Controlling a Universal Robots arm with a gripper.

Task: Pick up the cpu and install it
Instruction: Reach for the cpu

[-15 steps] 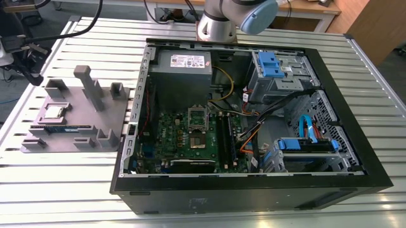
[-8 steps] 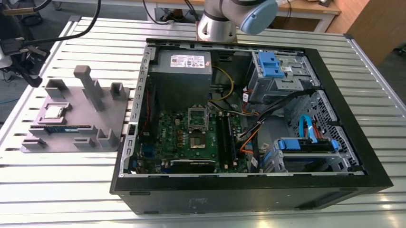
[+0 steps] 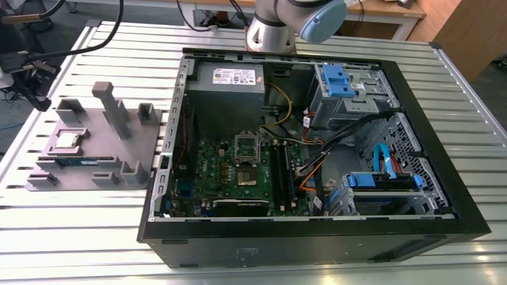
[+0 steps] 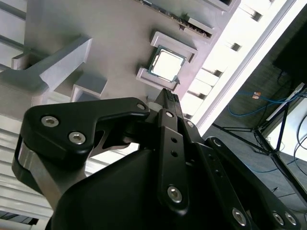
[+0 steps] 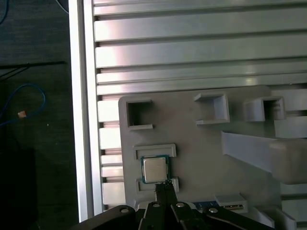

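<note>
Above the grey tray [image 5: 201, 153] on the surface [image 5: 192, 43], the pincer [image 5: 165, 188] hangs empty with its fingers together, just beside the cpu [image 5: 154, 169], which is seated in its tray pocket. Pick-up step: a grasp requires parted fingers straddling the cpu.

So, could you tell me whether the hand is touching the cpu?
Apart. The exterior view shows the cpu lying bare on the grey tray, nothing against it; the hand hangs above.

Slatted metal table [image 3: 71, 237]; wooden desk [image 3: 396, 7], perhaps, behind.
</note>
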